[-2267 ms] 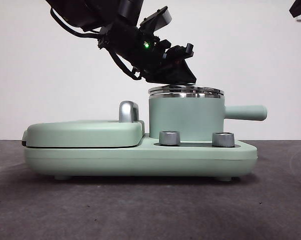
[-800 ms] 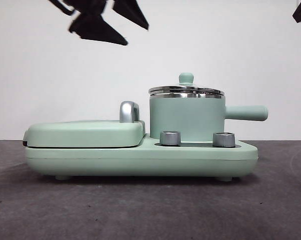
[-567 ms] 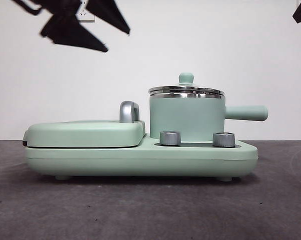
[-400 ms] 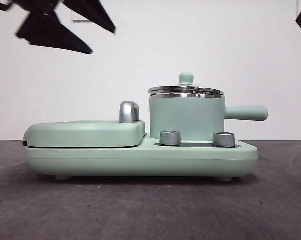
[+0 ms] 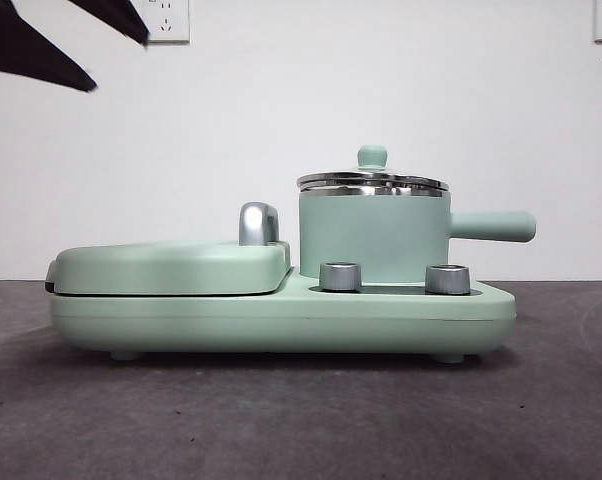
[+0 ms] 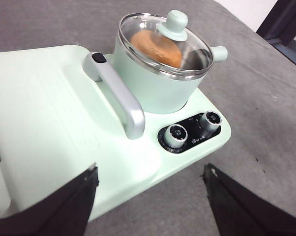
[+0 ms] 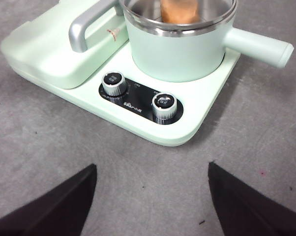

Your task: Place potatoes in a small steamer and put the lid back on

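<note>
Mint-green small steamer (image 5: 373, 238), orange-brown potato (image 6: 156, 47)

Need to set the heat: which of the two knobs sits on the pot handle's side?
The knob nearer the base's rounded end, below where the small steamer sprouts its straight handle. The other knob stands toward the chrome griddle handle.
</note>
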`<state>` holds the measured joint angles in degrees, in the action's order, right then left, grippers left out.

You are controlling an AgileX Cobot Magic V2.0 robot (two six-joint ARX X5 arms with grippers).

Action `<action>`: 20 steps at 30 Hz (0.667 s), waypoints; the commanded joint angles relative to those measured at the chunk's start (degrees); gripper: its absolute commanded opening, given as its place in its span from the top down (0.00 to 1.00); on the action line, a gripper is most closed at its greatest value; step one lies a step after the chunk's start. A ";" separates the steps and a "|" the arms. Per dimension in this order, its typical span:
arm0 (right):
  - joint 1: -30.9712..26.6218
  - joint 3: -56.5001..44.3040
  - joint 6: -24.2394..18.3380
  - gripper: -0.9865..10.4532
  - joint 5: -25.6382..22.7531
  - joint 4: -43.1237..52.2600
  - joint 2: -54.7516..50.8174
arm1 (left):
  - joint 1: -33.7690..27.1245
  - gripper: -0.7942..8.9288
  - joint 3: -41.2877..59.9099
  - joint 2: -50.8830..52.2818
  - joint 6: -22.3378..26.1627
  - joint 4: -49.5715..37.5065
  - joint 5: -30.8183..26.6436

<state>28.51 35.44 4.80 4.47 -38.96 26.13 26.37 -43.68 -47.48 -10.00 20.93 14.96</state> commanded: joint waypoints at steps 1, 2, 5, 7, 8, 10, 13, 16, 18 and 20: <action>0.39 0.24 0.57 0.60 0.02 0.09 0.24 | 0.26 0.57 -0.31 0.70 -0.09 1.62 -0.04; 0.39 0.24 0.57 0.60 0.02 0.09 0.24 | 0.28 0.57 -0.31 1.05 -0.11 2.27 0.15; 0.39 0.24 0.35 0.94 -0.02 0.13 0.24 | 0.28 0.95 -0.31 1.51 2.45 4.35 0.55; 0.42 0.26 0.55 0.88 0.76 0.28 0.26 | 0.28 0.91 -0.31 1.49 3.15 5.05 0.55; 0.46 0.26 0.55 0.88 1.64 0.02 0.26 | 0.28 0.91 -0.35 1.49 3.06 6.34 0.55; 0.46 0.26 0.52 0.88 1.60 -0.04 0.24 | 0.26 0.91 -0.42 1.84 3.08 8.46 0.52; 0.46 0.26 0.52 0.88 1.57 -0.07 0.24 | 0.26 0.91 -0.39 1.84 3.08 9.16 0.52; 0.46 0.26 0.52 0.88 1.51 -0.07 0.24 | 0.26 0.91 -0.39 1.84 3.08 9.11 0.52; 0.46 0.26 0.52 0.88 1.51 -0.07 0.24 | 0.26 0.91 -0.42 1.84 3.08 9.11 0.52; 0.46 0.26 0.52 0.88 1.53 -0.07 0.24 | 0.50 0.91 -0.39 2.05 3.08 9.18 0.52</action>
<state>28.51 35.44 4.93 6.00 -39.44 26.13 26.44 -43.68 -45.45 -7.90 30.63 15.25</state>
